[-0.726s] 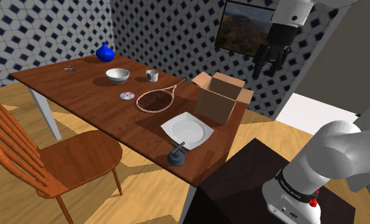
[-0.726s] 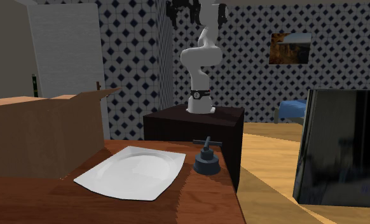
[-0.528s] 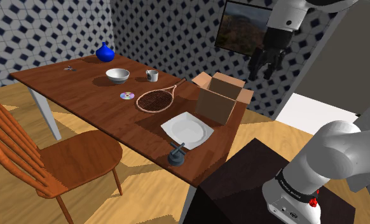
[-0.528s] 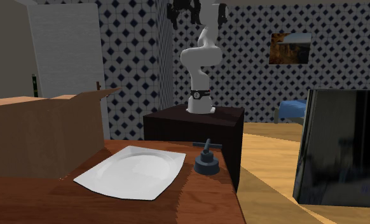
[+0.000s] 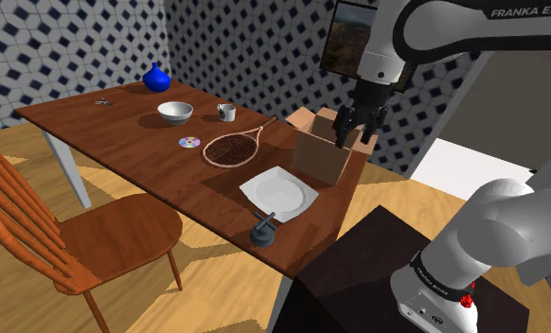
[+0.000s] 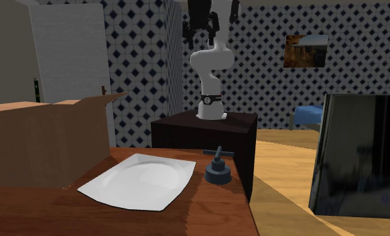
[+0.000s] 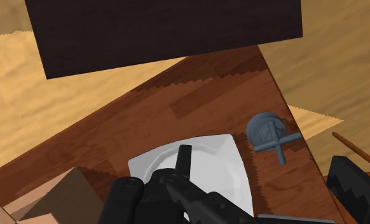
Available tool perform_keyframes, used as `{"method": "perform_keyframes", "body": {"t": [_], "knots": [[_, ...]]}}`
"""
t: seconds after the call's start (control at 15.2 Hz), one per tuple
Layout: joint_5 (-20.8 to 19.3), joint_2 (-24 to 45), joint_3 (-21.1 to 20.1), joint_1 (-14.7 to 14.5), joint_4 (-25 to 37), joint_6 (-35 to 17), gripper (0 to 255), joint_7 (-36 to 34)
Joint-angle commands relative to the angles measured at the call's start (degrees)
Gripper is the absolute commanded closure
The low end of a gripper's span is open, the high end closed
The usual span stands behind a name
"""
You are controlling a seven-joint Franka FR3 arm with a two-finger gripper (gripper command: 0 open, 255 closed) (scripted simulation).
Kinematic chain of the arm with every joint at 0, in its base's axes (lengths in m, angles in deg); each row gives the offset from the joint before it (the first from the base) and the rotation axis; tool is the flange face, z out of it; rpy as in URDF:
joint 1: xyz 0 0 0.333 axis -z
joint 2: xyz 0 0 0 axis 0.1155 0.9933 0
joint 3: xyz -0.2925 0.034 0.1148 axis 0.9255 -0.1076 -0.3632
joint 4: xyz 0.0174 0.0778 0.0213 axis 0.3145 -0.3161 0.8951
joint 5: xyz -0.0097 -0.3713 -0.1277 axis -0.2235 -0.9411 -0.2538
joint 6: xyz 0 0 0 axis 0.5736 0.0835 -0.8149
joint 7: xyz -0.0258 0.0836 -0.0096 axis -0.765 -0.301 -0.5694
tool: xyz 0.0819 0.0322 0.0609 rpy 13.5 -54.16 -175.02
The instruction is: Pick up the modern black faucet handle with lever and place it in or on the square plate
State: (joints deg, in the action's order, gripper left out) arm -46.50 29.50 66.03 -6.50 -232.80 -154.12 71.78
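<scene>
One vase [image 5: 155,78], one bowl [image 5: 175,112], one cup [image 5: 226,113], one disc [image 5: 188,142], one racket [image 5: 231,148], one box [image 5: 322,155], one square plate [image 5: 279,193] and one faucet handle [image 5: 262,231] are sitting on the table [image 5: 122,132], one chair [image 5: 84,236] beside it.

shoulder high, second low facing stand [image 6: 187,141], wrist overhead, plate [image 5: 279,193] shared

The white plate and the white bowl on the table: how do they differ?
The plate is square and shallow; the bowl is round and deep. The plate lies beside the cardboard box, the bowl near the blue vase. Both are white and rest on the table.
</scene>
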Motion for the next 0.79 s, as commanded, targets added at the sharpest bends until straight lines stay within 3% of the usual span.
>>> {"method": "perform_keyframes", "body": {"t": [0.0,0.4,0.73], "knots": [[0.8,2.4,-1.9,-0.4,-2.1,-4.7,0,-1.9],[1.9,12.3,-7.2,-0.8,-4.4,-17.0,0,-7.1],[0.5,23.0,-11.3,-0.3,-3.8,-27.0,0,-12.5]]}}
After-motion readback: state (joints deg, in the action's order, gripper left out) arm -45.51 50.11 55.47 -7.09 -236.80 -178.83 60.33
